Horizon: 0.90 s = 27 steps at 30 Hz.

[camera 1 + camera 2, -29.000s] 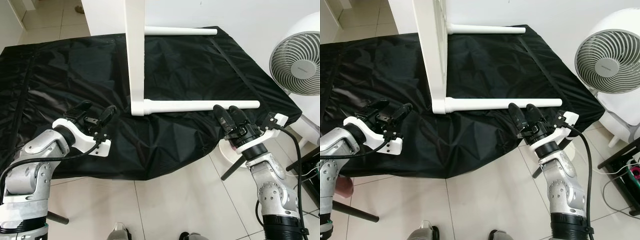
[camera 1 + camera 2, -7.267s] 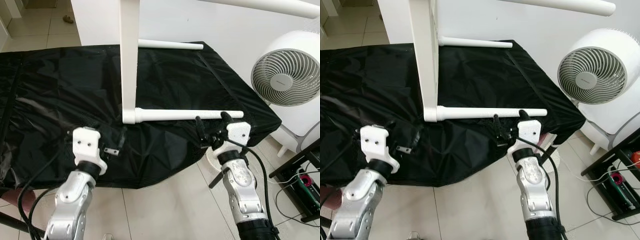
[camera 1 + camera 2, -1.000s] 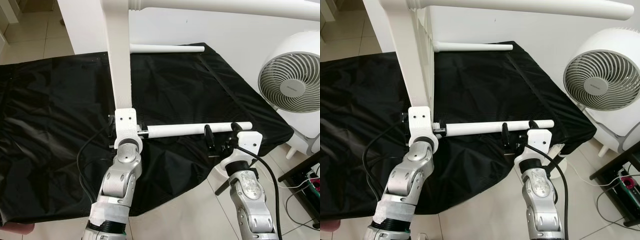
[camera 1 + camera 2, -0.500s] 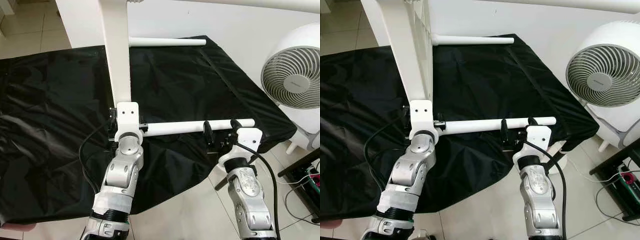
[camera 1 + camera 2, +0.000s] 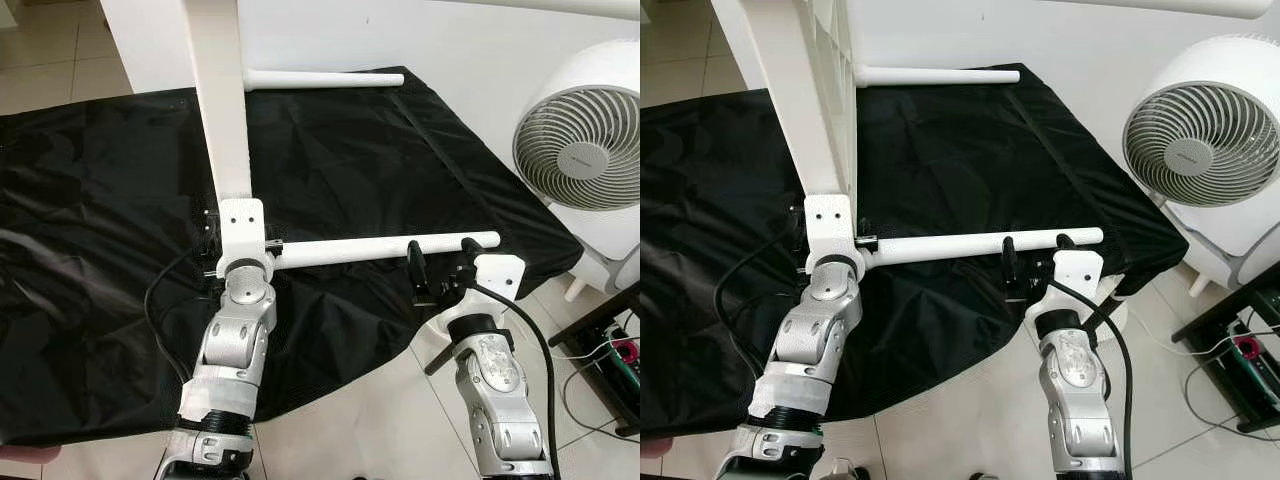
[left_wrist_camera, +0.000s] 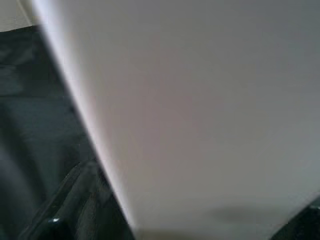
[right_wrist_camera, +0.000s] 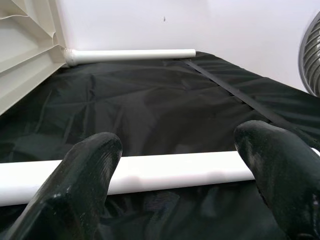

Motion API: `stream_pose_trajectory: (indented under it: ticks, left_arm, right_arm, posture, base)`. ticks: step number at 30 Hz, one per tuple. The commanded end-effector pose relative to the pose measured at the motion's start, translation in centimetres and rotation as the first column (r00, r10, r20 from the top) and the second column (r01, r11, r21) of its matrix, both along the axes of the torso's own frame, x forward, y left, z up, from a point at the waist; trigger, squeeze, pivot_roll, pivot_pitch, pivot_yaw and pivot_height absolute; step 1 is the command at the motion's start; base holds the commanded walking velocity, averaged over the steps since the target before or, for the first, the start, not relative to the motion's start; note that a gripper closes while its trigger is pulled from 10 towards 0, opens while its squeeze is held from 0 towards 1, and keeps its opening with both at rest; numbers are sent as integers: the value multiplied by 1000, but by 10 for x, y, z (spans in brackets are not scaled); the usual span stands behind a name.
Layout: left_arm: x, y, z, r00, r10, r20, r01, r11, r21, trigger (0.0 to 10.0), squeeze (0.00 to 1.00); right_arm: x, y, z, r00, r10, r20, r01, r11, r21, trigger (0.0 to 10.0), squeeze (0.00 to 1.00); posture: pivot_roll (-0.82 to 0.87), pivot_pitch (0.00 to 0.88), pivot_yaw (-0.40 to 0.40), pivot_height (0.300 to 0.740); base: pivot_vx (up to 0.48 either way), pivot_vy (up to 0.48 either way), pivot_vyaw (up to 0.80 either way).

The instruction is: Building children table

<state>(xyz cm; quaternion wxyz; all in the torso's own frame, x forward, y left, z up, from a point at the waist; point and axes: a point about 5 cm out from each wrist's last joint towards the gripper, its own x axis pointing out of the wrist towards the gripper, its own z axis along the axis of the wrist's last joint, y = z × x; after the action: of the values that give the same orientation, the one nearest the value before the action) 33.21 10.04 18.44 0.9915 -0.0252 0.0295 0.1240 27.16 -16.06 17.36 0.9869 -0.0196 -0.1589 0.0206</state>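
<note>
A white table top (image 5: 222, 100) stands on edge at upper centre on a black sheet (image 5: 100, 250). The left gripper (image 5: 240, 240) presses against its lower corner, fingers hidden. The right gripper (image 5: 440, 272), fingers spread, sits under a white leg (image 5: 380, 248). A fan (image 5: 580, 130) stands at right.

Silver jointed arms (image 5: 235, 345); black cables (image 5: 160, 300)

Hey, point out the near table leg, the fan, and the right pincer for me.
near table leg (image 5: 380, 247), left eye view, on the middle of the white tube.
fan (image 5: 581, 149), left eye view, on the round grille.
right pincer (image 5: 438, 268), left eye view, midway between its two black fingertips.
</note>
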Motion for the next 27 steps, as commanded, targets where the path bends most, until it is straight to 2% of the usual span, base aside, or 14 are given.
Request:
stream_pose_trajectory:
  ticks: [1,7,10,15,17,27]
  left_arm:
    - [-3,1,16,981,189,51,-186,981,-62,10000,0]
    - [-8,7,14,973,211,93,-201,974,-99,10000,0]
    - [-13,5,16,969,181,166,-152,973,-172,10000,0]
    - [-13,1,16,969,160,187,-128,976,-174,10000,0]
    - [-15,-7,18,967,114,229,-72,980,-187,10000,0]
    - [-16,-15,21,958,96,271,-42,979,-199,10000,0]
  right_arm:
    - [-1,0,1,1000,-2,1,2,1000,2,10000,0]
    - [-1,0,1,1000,4,0,-4,1000,-3,10000,0]
    - [1,-2,2,1000,6,-1,-6,1000,-10,10000,0]
    - [2,-2,3,1000,9,0,-9,1000,-13,10000,0]
    - [3,-3,4,1000,7,2,-7,1000,-15,10000,0]
    - [2,-4,5,1000,1,2,-1,1000,-15,10000,0]
  posture:
    - [-54,153,-6,740]
    - [-57,150,-9,740]
    - [-62,151,-30,740]
    - [-64,152,-31,740]
    - [-70,159,-34,740]
    - [-83,164,-32,740]
  base:
    - [0,0,0]
    - [0,0,0]
    - [0,0,0]
    - [0,0,0]
    - [0,0,0]
    - [0,0,0]
